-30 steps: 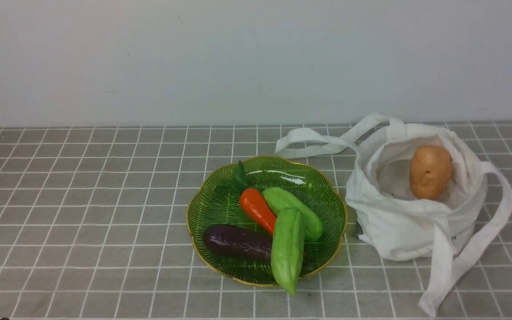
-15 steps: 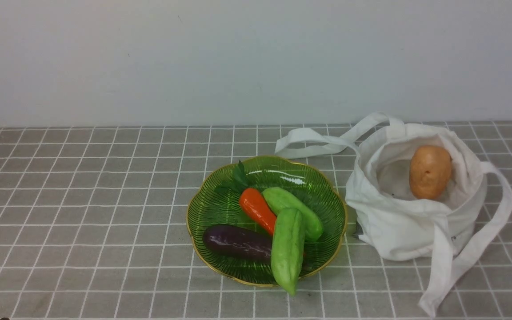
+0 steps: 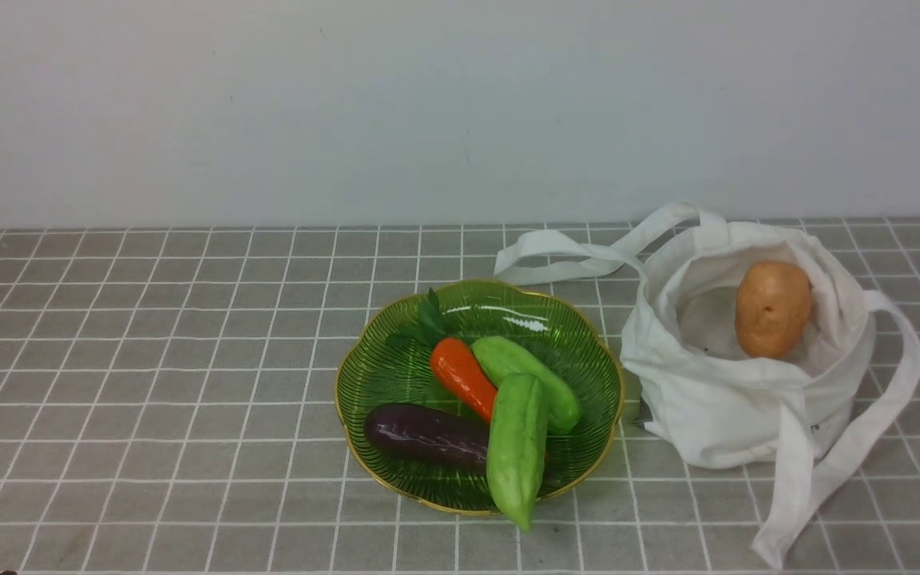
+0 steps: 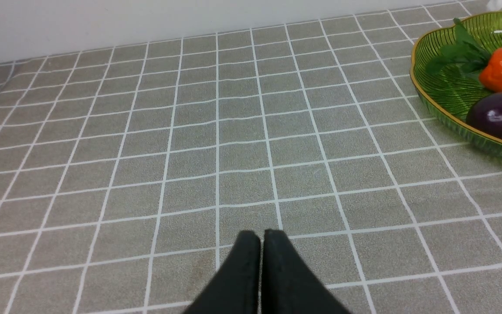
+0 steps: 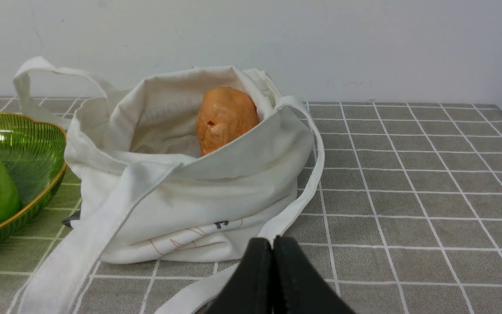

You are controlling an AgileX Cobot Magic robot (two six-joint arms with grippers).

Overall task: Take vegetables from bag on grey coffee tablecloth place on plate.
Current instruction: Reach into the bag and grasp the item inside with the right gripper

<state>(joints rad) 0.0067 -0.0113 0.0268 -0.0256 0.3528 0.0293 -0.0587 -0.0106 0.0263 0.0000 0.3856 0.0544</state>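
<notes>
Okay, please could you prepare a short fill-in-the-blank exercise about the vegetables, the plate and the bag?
1. The potato is inside the white ____.
2. The carrot on the plate has a ____ body and green leaves.
3. The dark purple vegetable on the plate is an ____.
4. The rim of the green plate is ____ in colour.

Missing words: bag; orange-red; eggplant; gold.
</notes>
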